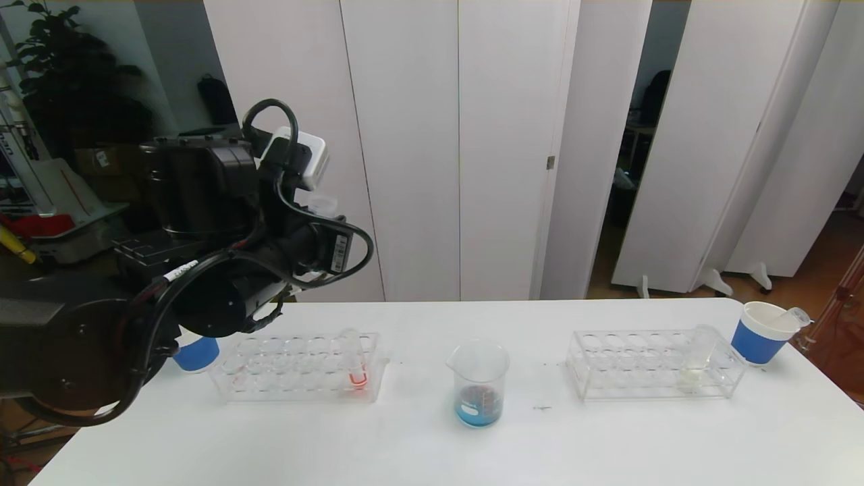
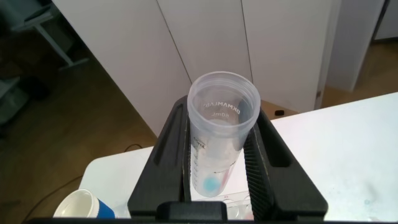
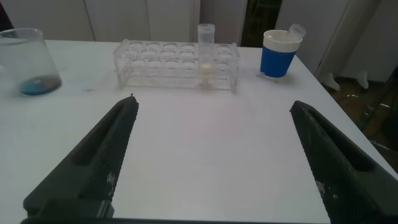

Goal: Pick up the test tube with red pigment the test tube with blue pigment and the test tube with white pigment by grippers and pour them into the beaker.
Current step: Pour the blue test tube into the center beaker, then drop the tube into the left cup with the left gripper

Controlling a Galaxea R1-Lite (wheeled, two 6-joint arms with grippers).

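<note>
Two grippers: left gripper (image 2: 217, 177) clenched on near-empty test tube with blue pigment (image 2: 221, 134) above table's (image 1: 432, 445) left edge; right gripper (image 3: 211, 155) fingers spread, released; beaker (image 1: 479, 385) holds blue.

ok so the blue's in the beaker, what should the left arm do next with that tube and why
Probably lower the left gripper toward the blue-sleeved paper cup beside the left rack and drop the tube there. The tube with blue pigment it clamps looks nearly empty, only a blue trace at the bottom, and the beaker already holds blue liquid.
</note>
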